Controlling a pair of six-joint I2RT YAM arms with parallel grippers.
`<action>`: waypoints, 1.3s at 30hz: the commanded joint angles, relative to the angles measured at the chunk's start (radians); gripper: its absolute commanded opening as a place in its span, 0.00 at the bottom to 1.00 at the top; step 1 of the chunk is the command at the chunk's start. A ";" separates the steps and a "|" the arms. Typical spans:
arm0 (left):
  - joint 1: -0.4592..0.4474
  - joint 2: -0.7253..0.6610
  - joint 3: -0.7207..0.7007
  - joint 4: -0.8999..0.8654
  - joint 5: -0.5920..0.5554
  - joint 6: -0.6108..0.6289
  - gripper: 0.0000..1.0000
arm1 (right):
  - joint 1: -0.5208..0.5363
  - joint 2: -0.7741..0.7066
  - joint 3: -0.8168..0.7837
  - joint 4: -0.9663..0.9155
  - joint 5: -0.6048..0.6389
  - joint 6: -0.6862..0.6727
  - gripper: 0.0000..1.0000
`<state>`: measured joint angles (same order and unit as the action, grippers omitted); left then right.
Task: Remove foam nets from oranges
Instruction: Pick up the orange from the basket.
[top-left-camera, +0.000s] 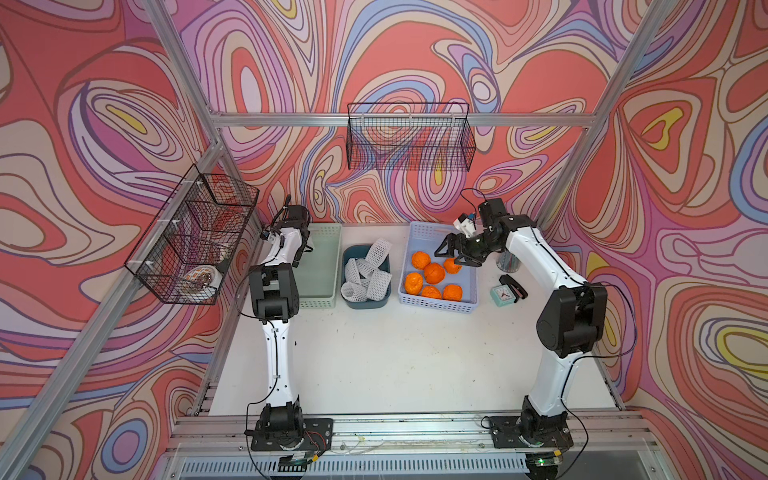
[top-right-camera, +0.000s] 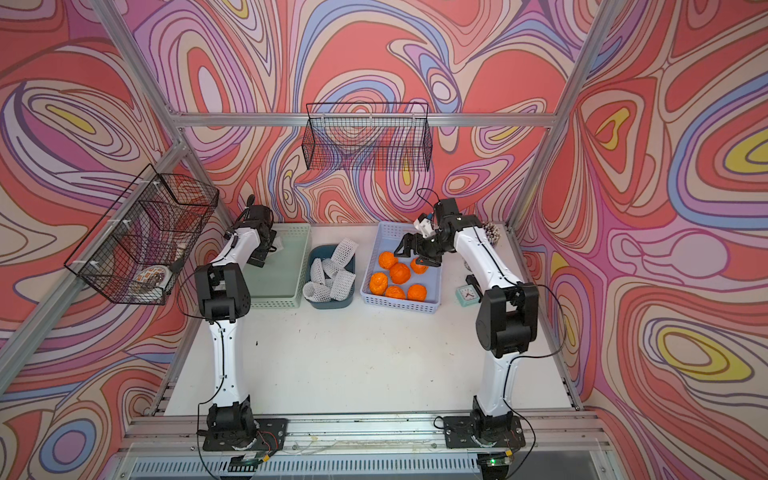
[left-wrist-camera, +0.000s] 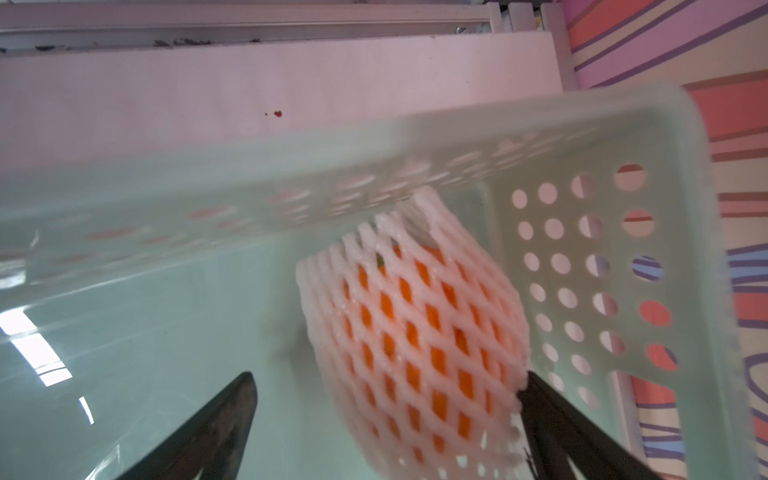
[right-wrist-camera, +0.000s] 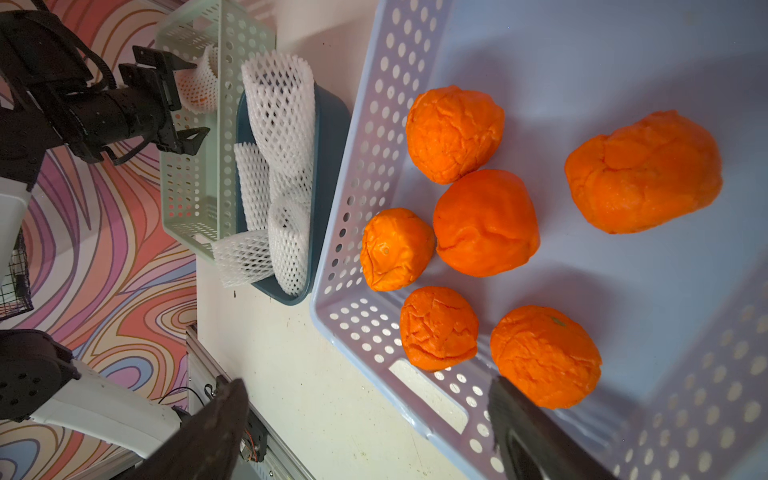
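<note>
Foam net (left-wrist-camera: 415, 332) on the one orange (left-wrist-camera: 433, 320) not yet stripped, down near a corner of green basket (left-wrist-camera: 540, 112), fruit showing through the diamond holes. Left gripper (left-wrist-camera: 388, 374) inside same basket, spread to full width, nothing held. One finger (left-wrist-camera: 561, 424) at net's edge, seemingly touching, other well clear. Judged best: centre over the fruit first, close gently so foam takes the squeeze, lift clear of the basket wall for a two-handed strip. Just beside green basket, blue bin (top-left-camera: 365, 306) piled with empty nets (top-left-camera: 365, 274). Beyond bin, lilac basket (top-left-camera: 436, 307) with six bare oranges (top-left-camera: 434, 273). Right gripper (top-left-camera: 452, 256) above those, wide open, empty.
</note>
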<state>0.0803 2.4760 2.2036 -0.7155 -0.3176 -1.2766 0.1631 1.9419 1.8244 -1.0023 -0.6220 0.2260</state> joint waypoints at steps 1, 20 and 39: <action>0.015 0.030 0.020 -0.018 -0.009 -0.023 1.00 | 0.001 0.013 -0.014 0.002 -0.004 0.001 0.92; 0.033 -0.039 -0.142 0.258 0.097 0.060 0.68 | 0.001 0.016 -0.013 0.030 -0.026 0.029 0.98; 0.008 -0.194 -0.214 0.186 0.211 0.132 0.61 | 0.001 0.019 0.012 0.019 -0.032 0.010 0.98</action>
<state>0.1001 2.3421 2.0045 -0.4797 -0.1249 -1.1694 0.1631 1.9556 1.8145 -0.9810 -0.6449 0.2516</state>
